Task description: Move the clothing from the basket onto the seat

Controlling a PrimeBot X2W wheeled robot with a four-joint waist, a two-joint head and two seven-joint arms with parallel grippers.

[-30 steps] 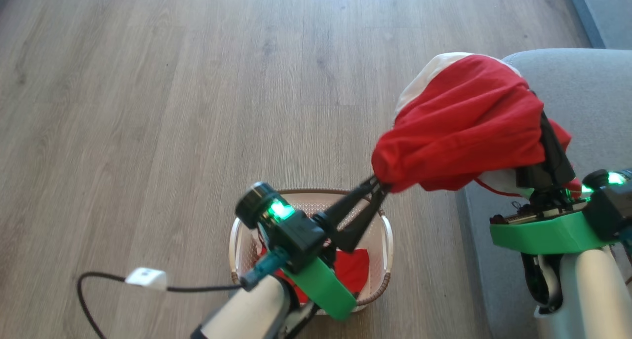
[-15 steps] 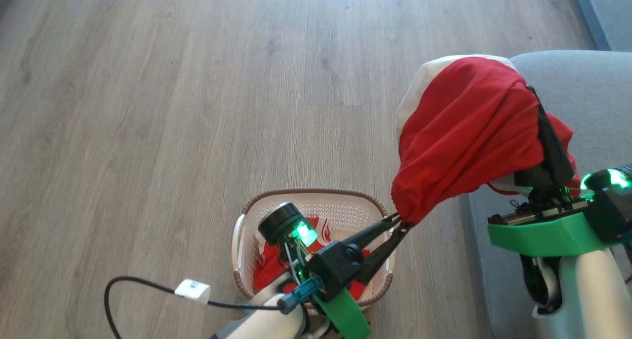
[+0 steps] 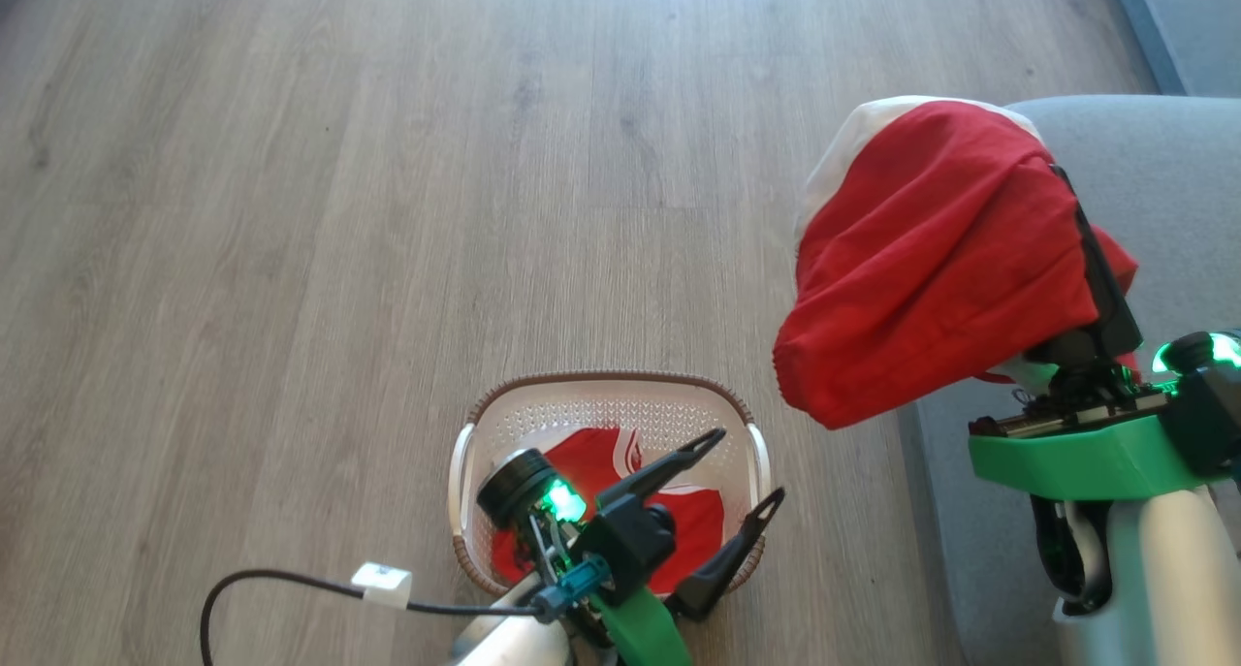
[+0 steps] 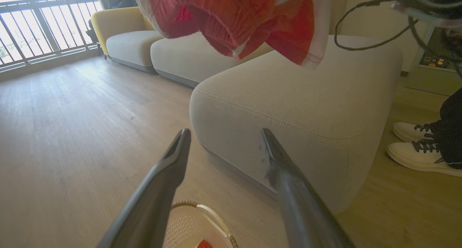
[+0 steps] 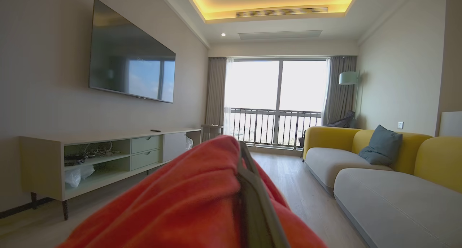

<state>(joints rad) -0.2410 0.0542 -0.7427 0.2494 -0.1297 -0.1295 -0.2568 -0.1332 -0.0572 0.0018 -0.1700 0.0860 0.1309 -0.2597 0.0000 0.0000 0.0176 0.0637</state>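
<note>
**laundrywatcher:** Where's the laundry at right now?

**botnerd42:** One soft bright red garment with white lining is up in the air at about 2 o'clock in the head view. It's draped right over the right gripper. One dark finger runs along the fabric's 3 o'clock side and the other is buried under it. That gripper is closed, and the garment is riding on it. In the left wrist view it hangs above the big grey fabric sofa seat with the pale stitched seam, not touching it.

**laundrywatcher:** And the other arm?

**botnerd42:** The left gripper is spread wide open with nothing in it. It hovers over the small oval cream plastic basket with the brown rim. The basket sits on the pale wood floor at 6 o'clock in the head view. A second red garment with white trim lies crumpled in the bottom of it. The sofa seat is off at the basket's 3 o'clock, with a strip of floor between them. Oh, and a person's white laced shoes are on the floor past the seat, at 3 o'clock in the left wrist view.
</note>
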